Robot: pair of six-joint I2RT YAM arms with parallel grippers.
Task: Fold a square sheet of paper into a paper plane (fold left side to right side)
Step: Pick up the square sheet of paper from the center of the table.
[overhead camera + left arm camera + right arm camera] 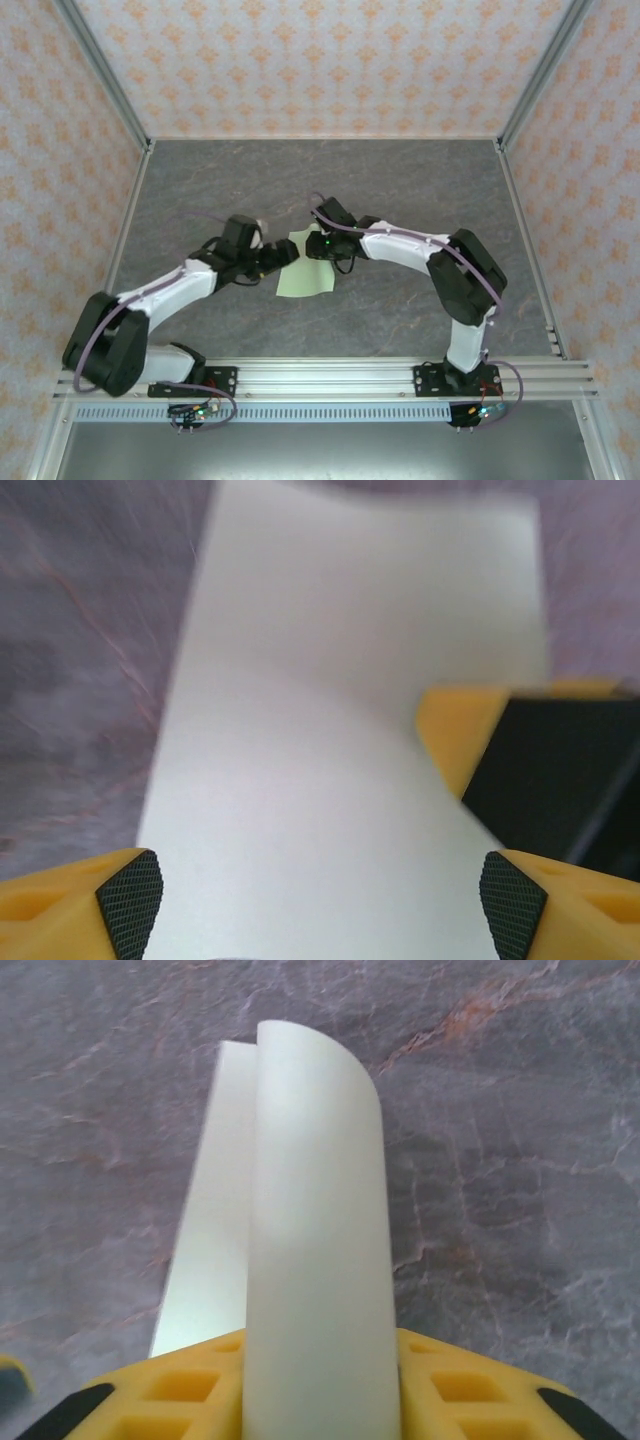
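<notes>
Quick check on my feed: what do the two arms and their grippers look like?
Both the left arm and right arm have white links and bulky black joints, with a thin purplish cable along each. A green light glows near the right wrist. The left gripper and right gripper have yellow fingers; the left's carry black cross-hatched pads.

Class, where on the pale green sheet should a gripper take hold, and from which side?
Probably the raised, curled edge of the sheet, pinched from the right as the right gripper does: the rest lies flat on the table, offering no lip.
</notes>
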